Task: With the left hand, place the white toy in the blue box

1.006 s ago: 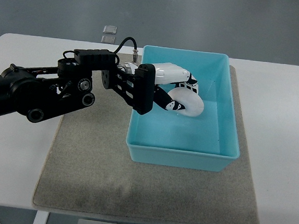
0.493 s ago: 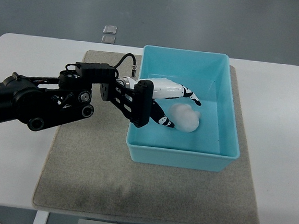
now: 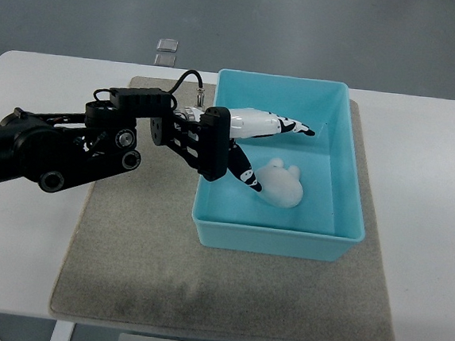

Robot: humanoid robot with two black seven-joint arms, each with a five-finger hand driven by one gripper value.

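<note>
Now the toy (image 3: pixel 282 184) lies on the floor of the box (image 3: pixel 347 169), right of centre in the frame, settled on its own and clear of the walls. It rests there because nothing grips it: the left hand (image 3: pixel 266 142) is spread wide above it, the upper fingers (image 3: pixel 293 128) stretched toward the far right wall and the thumb angled down toward the toy's left edge. Whether the thumb tip just brushes the toy or hangs a little above it is hard to tell from this steep view. The hand holds nothing.

Its arm comes in from the left edge of the frame, crossing the table (image 3: pixel 20 264) and the grey mat (image 3: pixel 140 259), and the black wrist bracket sits right over the box's left wall. That reach explains the hand's pose: it has to pass over the rim to put the toy inside, so the palm hangs over the upper left part of the box, not its middle.

The box stands square on the mat, in the upper centre of the frame, with its long sides running up and down the picture, which gives the arm an easy way in from the side.

Judging by how things lie, the placing looks done; what seems left is to lift the open hand out without nudging the toy or catching the rim. The right arm is not in view.
</note>
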